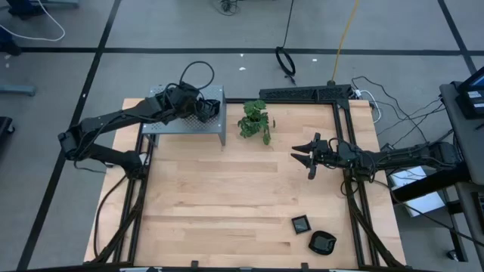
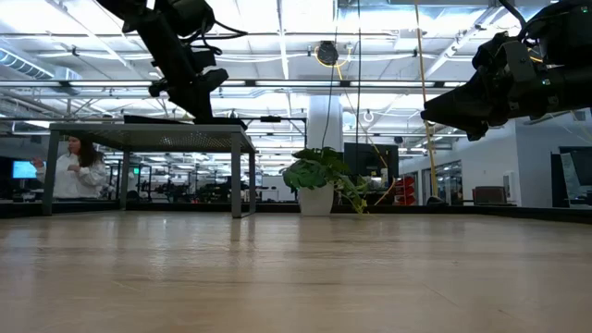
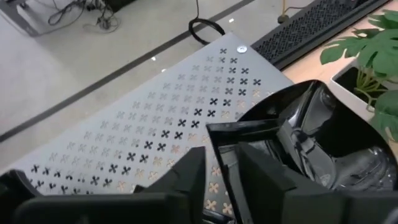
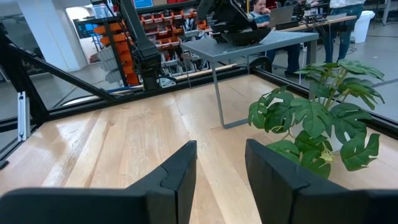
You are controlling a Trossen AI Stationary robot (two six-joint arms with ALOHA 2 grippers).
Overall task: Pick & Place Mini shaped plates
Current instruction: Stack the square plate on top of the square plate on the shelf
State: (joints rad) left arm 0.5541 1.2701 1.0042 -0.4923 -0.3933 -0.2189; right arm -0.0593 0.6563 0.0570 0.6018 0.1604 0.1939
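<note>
My left gripper (image 1: 206,107) is over the right end of the grey perforated box (image 1: 170,121) at the table's far left, closing on one glossy black mini plate (image 3: 231,140). Beside it a pile of black plates (image 3: 323,143) rests on the box top. Two more black plates, one square (image 1: 301,224) and one roundish (image 1: 322,242), lie flat on the table near its near right corner. My right gripper (image 1: 306,156) hovers open above the table's right half, touching nothing, and points toward the plant. My left gripper is closing to pinch a black square plate between its two fingers (image 3: 186,180), on the plate's rim (image 3: 227,162). The plate is not yet held and still rests on the box top (image 3: 155,137), next to the pile of plates. Whether it touches the pile cannot be told.
A small green plant in a white pot (image 1: 255,121) stands just right of the box at the far edge. A black frame rail (image 1: 302,94) runs along the far right edge and down the right side. Bare wood fills the table's middle and near left (image 1: 212,204).
</note>
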